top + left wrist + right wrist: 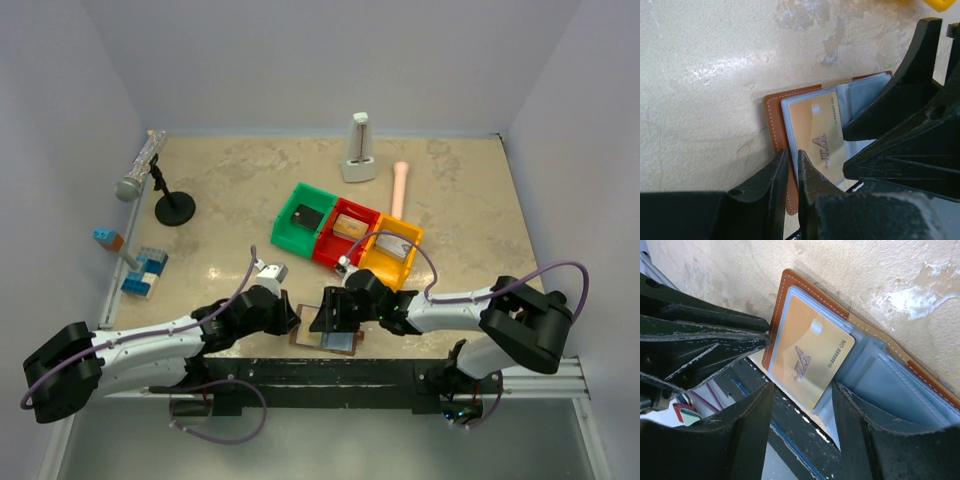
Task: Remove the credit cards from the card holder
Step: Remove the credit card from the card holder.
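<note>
At near centre: left gripper clamps brown bifold card holder; right gripper half-open, empty, over gold card; clear sleeve may snag.

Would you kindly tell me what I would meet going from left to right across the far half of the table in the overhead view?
The microphone → green bin → red bin → yellow bin.

The gold card in the card holder reads "VIP" and a number beginning "NO 8888"
</note>
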